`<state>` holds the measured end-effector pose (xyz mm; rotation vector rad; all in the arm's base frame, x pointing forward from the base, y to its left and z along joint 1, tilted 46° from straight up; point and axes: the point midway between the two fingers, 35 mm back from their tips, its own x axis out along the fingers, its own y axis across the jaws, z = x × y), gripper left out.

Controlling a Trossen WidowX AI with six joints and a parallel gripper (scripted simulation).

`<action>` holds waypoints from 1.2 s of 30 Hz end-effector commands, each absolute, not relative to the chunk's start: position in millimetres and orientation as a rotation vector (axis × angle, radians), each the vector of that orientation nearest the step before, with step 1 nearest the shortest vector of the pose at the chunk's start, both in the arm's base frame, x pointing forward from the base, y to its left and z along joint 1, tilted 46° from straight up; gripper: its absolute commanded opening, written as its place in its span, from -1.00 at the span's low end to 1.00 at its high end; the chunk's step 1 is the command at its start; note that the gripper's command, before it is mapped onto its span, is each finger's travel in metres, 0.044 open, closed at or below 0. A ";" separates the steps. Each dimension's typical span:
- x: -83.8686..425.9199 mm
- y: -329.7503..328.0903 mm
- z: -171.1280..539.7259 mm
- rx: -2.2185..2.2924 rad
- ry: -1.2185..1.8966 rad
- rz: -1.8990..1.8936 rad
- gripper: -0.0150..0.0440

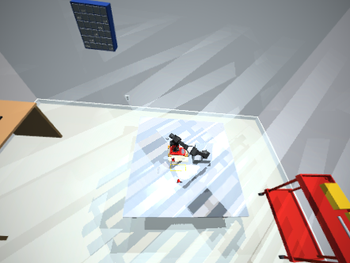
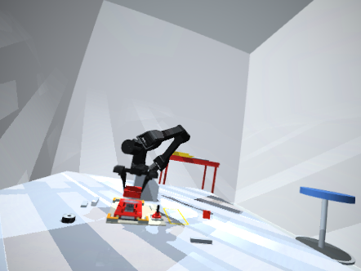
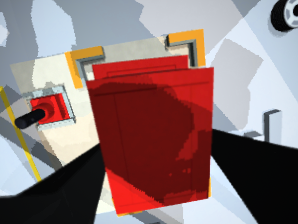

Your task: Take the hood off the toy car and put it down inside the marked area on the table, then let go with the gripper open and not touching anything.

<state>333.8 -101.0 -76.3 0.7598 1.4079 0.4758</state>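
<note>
My gripper (image 2: 133,188) (image 3: 155,141) is shut on the red hood (image 2: 132,192) (image 3: 155,140), with one black finger at each side. The hood is off the toy car (image 2: 129,209) (image 3: 175,61) and hangs above its rear part in the exterior view. The car sits between orange corner pieces on a cream board (image 2: 157,223) (image 3: 25,75). In the wrist view the hood hides most of the car. The marked area, a yellow outline (image 1: 178,170) (image 2: 181,216) (image 3: 30,157), lies beside the board. In the top view the gripper is too small to read.
A red piece with a black post (image 2: 156,214) (image 3: 50,107) stands on the board, between car and outline. A red block (image 1: 179,181) (image 2: 207,214) lies beyond the outline. A wheel (image 2: 69,218) (image 3: 290,12), a grey bar (image 2: 201,241) and small grey blocks (image 2: 84,203) (image 3: 272,125) are also on the table.
</note>
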 end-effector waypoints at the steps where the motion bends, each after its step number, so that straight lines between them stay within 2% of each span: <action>1: 333.9 -100.9 -76.1 0.760 1.408 0.476 -0.49; 36: 343.7 -24.5 15.1 0.747 1.411 0.466 -0.49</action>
